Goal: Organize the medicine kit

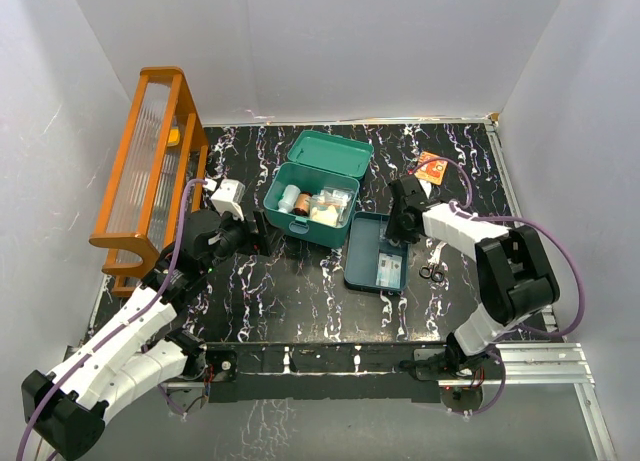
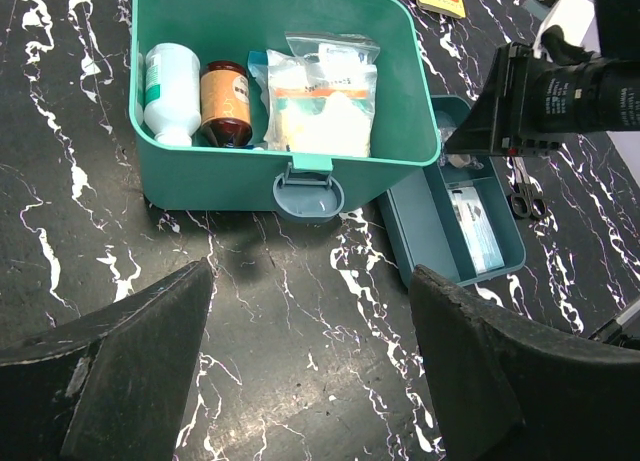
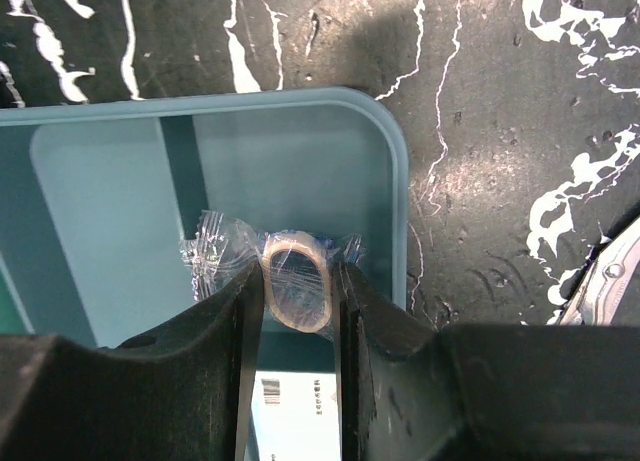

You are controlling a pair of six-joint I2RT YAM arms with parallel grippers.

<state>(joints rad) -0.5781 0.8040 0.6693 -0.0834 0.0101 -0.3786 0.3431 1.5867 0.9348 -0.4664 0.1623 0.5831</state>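
Currently I am seeing the right end effector (image 3: 297, 281) clenching a small wrapped roll (image 3: 297, 296) of tan tape, with the clear wrapper sticking out on both sides of the fingers (image 3: 235, 341). It is hanging over the far end of the teal tray (image 3: 392, 161), close to a rounded corner. I cannot tell whether the roll is touching the tray floor.

The tray is lying flat on the black marbled table (image 1: 300, 301), just beside the medicine box (image 1: 300, 226) on its right and a little nearer to me. A flat white packet (image 2: 475, 231) is sitting in the tray's near part.

The medicine box is standing around the middle of the table with its lid (image 1: 332, 151) swung open and leaning back on the far side. Inside, a white bottle (image 2: 170, 91) is lying at the left, a brown jar (image 2: 225, 103) is right beside it, and clear bags of supplies (image 2: 322, 96) are filling the right part.

The left end effector (image 2: 310, 271) is released, its fingers spread wide, hovering over bare table on the near left side of the box and facing its latch (image 2: 308, 189).

Small scissors (image 1: 432, 272) are lying to the right of the tray. An orange packet (image 1: 432, 166) is lying at the far right, and an orange rack (image 1: 150, 171) is standing along the left edge.
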